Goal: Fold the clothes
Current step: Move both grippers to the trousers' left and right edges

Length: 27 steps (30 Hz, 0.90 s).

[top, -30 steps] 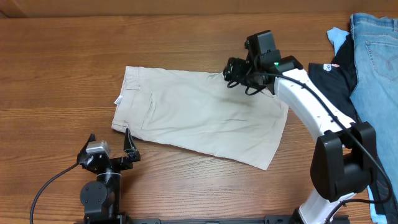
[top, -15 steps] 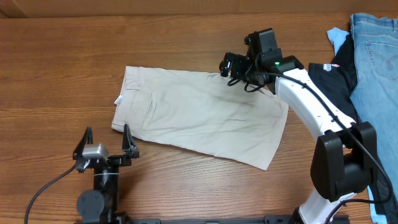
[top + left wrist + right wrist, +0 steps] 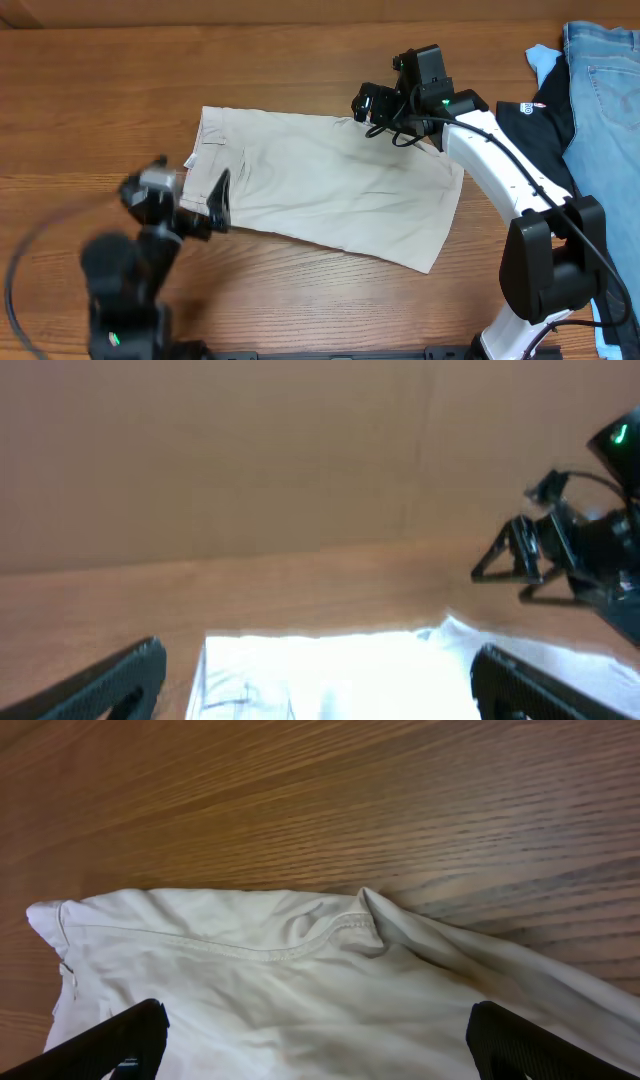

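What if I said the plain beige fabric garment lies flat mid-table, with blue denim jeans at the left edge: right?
Not quite: the blue denim jeans sit at the right edge, as the overhead view shows. The plain beige fabric garment does lie flat mid-table.

Looked down on beige clothes (image 3: 250,1010) spread over the wooden counter (image 3: 300,790). Showed a stitched seam (image 3: 230,948) curving along the upper edge to a small raised pucker (image 3: 368,910). Caught a tiny pale tab (image 3: 68,972) at the left corner, too small to make out. Kept the right end effector (image 3: 320,1040) over the cloth, black fingertips (image 3: 120,1035) spread wide at the lower corners, gripping nothing.
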Each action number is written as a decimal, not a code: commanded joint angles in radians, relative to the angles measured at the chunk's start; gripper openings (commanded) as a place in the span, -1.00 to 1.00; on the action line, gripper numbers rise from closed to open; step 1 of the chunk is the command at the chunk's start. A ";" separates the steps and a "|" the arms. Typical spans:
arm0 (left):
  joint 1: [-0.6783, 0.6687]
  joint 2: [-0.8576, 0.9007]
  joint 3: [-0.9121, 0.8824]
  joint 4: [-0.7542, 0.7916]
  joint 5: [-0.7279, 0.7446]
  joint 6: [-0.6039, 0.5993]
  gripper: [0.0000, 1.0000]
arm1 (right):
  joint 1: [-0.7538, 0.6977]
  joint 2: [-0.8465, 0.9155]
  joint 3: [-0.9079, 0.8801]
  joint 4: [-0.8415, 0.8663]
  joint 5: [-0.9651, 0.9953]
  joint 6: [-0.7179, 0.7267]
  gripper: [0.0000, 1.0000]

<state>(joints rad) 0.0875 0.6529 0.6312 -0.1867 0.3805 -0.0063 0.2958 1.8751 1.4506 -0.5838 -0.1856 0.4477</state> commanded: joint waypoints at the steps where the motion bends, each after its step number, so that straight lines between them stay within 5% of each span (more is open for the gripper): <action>1: 0.005 0.274 0.269 -0.179 0.141 0.170 1.00 | -0.003 -0.008 0.002 -0.010 -0.007 -0.003 1.00; 6: 0.006 0.598 0.521 -0.368 0.134 0.148 1.00 | -0.010 -0.008 0.002 -0.092 0.009 -0.006 1.00; 8: 0.005 0.692 0.555 -0.359 0.142 0.149 1.00 | -0.022 -0.008 0.002 -0.144 0.009 0.006 0.80; 12: 0.002 0.867 0.594 -0.356 0.190 0.199 1.00 | -0.053 -0.008 0.002 -0.282 0.007 0.103 -0.11; 18: 0.002 1.081 0.599 -0.319 0.229 0.201 0.96 | -0.052 -0.008 0.002 -0.369 -0.015 0.106 -0.18; 20: 0.002 1.138 0.600 -0.301 0.279 0.200 0.57 | -0.048 -0.008 -0.001 -0.365 -0.014 0.106 -0.18; 22: 0.002 1.183 0.600 -0.275 0.304 0.200 0.40 | -0.048 -0.008 -0.014 -0.346 -0.014 0.107 -0.19; 27: 0.002 1.255 0.600 -0.229 0.290 0.150 -0.74 | -0.052 -0.008 -0.105 -0.253 -0.014 0.108 -0.53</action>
<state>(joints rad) 0.0875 1.8736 1.2064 -0.4278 0.6338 0.1604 0.2447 1.8748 1.4002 -0.8604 -0.1959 0.5476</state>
